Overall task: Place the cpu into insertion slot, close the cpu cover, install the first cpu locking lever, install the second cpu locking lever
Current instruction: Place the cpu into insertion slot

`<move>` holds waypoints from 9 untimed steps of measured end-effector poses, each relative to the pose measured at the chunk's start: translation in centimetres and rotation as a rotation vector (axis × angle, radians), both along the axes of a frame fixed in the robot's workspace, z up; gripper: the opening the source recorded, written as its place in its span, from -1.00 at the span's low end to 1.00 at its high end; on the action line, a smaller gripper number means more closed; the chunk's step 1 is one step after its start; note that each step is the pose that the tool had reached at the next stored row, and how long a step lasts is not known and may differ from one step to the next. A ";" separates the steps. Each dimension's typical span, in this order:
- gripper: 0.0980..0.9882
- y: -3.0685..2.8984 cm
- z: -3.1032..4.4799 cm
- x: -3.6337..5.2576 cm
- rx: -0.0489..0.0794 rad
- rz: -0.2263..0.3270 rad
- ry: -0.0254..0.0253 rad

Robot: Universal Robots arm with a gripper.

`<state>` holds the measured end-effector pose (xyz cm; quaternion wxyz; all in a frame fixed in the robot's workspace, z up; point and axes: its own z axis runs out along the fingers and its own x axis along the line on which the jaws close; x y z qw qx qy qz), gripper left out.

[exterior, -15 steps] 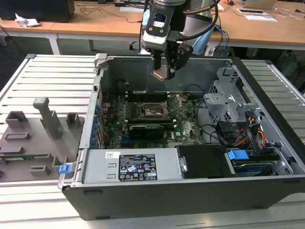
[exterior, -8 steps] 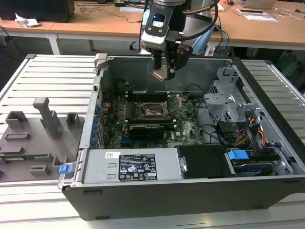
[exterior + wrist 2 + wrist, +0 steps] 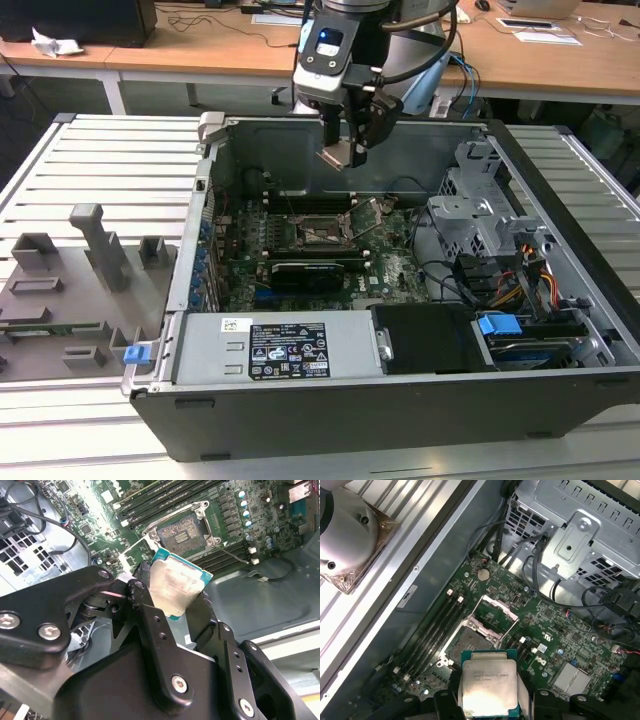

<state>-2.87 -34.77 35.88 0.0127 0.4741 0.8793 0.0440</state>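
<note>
1. Black two-finger gripper (image 3: pixel 172 600) is clamped on the small flat square cpu (image 3: pixel 487 687) with silver-grey metal top, held aloft.
2. Well below lies the dark-framed square insertion slot (image 3: pixel 470 644), bare; levelling the cpu and matching its corners to the frame looks essential.
3. Beyond, the thin silver metal cpu cover (image 3: pixel 496 611) stands swung open, leaving the slot clear.
</note>
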 end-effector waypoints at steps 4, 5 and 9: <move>-0.04 0.00 0.00 0.00 0.000 -0.017 0.0000; -0.04 0.00 0.00 0.00 0.000 -0.020 0.0000; -0.04 0.00 -0.01 0.00 0.000 -0.036 0.0000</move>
